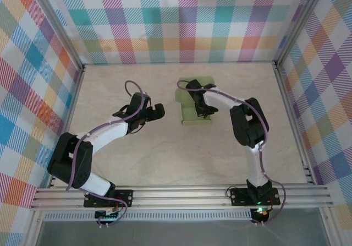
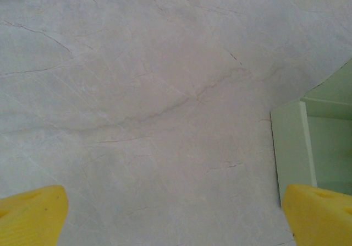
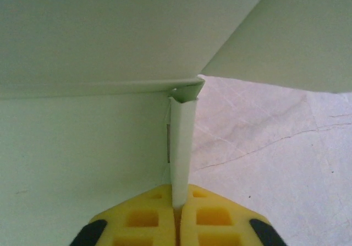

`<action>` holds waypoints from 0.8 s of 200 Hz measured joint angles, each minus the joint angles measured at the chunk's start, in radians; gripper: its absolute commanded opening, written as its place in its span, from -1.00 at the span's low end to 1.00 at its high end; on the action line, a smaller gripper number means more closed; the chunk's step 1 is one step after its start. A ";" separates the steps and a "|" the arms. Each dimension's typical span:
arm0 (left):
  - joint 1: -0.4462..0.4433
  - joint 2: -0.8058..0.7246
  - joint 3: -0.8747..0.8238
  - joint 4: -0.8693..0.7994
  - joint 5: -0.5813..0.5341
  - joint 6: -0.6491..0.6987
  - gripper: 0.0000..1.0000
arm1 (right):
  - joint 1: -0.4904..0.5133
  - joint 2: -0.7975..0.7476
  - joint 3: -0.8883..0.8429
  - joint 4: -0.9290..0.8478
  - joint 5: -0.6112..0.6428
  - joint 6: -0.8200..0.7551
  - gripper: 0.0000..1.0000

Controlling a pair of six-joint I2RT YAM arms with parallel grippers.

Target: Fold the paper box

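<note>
Only partway: paper box (image 1: 191,117) toward tabletop (image 1: 137,158) far edge, one wall (image 3: 182,141) raised, pinched in right gripper (image 3: 177,210); left gripper (image 2: 176,216) spread apart beside; flaps (image 3: 286,31) seemingly remaining

— Are you picking out any words, numbers, brands or labels?
— No, you are looking at nothing that can be read. The paper box (image 1: 188,115) is showing only plain pale-green card.
</note>
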 measured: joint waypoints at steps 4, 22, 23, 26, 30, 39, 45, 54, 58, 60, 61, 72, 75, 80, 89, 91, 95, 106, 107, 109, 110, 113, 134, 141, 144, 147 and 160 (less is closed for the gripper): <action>0.000 0.000 0.000 0.000 0.000 0.000 1.00 | -0.005 -0.002 -0.003 0.003 -0.007 0.003 -0.58; 0.000 0.000 0.000 0.000 0.000 0.000 1.00 | -0.023 -0.004 -0.028 0.002 -0.055 0.001 -0.41; 0.000 0.000 0.000 0.000 0.000 0.000 1.00 | -0.023 -0.004 -0.030 0.001 -0.058 0.003 -0.40; 0.000 0.000 0.000 0.000 0.000 0.000 1.00 | -0.025 -0.004 -0.034 -0.001 -0.064 0.003 -0.39; 0.000 0.000 0.000 0.000 0.000 0.000 1.00 | -0.028 -0.005 -0.037 -0.003 -0.069 0.003 -0.37; 0.000 0.000 0.000 0.000 0.001 0.000 1.00 | -0.035 -0.015 -0.041 -0.003 -0.079 0.005 -0.33; 0.000 0.000 0.000 0.000 0.002 0.000 1.00 | -0.039 -0.026 -0.045 -0.002 -0.087 0.006 -0.30; 0.000 0.000 0.000 0.000 0.003 0.000 1.00 | -0.041 -0.045 -0.051 -0.001 -0.096 0.005 -0.24; 0.000 0.000 0.000 0.000 0.003 0.000 1.00 | -0.042 -0.054 -0.055 0.001 -0.101 0.005 -0.21; 0.000 0.000 0.000 0.000 0.003 0.000 1.00 | -0.042 -0.060 -0.058 0.003 -0.104 0.006 -0.19; 0.000 0.000 0.000 0.000 0.003 0.000 1.00 | -0.042 -0.064 -0.060 0.004 -0.105 0.005 -0.19; 0.000 0.000 0.000 0.000 0.006 0.000 1.00 | -0.044 -0.102 -0.080 0.022 -0.124 0.008 -0.14; 0.000 0.000 0.000 0.000 0.008 0.000 1.00 | -0.048 -0.116 -0.090 0.029 -0.132 0.007 -0.13; 0.000 0.001 0.000 0.001 0.011 0.000 1.00 | -0.053 -0.137 -0.103 0.037 -0.145 0.009 -0.12; 0.000 0.004 0.000 0.005 0.021 0.000 1.00 | -0.056 -0.176 -0.131 0.061 -0.173 0.009 -0.10; 0.000 0.006 0.000 0.008 0.024 -0.001 1.00 | -0.059 -0.187 -0.138 0.066 -0.180 0.010 -0.10; 0.000 0.010 0.000 0.013 0.031 -0.001 1.00 | -0.064 -0.208 -0.156 0.081 -0.199 0.009 -0.08; 0.000 0.028 0.000 0.039 0.062 -0.005 1.00 | -0.087 -0.264 -0.207 0.125 -0.260 0.010 0.00; 0.000 0.029 0.000 0.042 0.064 -0.006 1.00 | -0.089 -0.267 -0.210 0.129 -0.265 0.009 0.01; 0.000 0.033 0.000 0.046 0.072 -0.008 1.00 | -0.094 -0.278 -0.222 0.140 -0.282 0.007 0.02; 0.000 0.034 0.000 0.048 0.074 -0.008 1.00 | -0.097 -0.282 -0.226 0.143 -0.286 0.008 0.03; 0.000 0.042 0.000 0.057 0.087 -0.012 1.00 | -0.109 -0.300 -0.246 0.161 -0.313 0.008 0.04; 0.000 0.109 0.000 0.153 0.195 -0.040 0.99 | -0.197 -0.389 -0.373 0.283 -0.493 0.006 0.08; -0.001 0.132 0.000 0.181 0.226 -0.050 0.99 | -0.229 -0.409 -0.414 0.325 -0.553 0.010 0.09; -0.002 0.140 0.000 0.190 0.238 -0.051 1.00 | -0.240 -0.414 -0.427 0.338 -0.574 0.013 0.09; -0.003 0.152 0.000 0.201 0.249 -0.055 1.00 | -0.251 -0.417 -0.439 0.352 -0.596 0.017 0.09; -0.010 0.184 0.003 0.220 0.280 -0.057 1.00 | -0.299 -0.420 -0.478 0.402 -0.667 0.029 0.06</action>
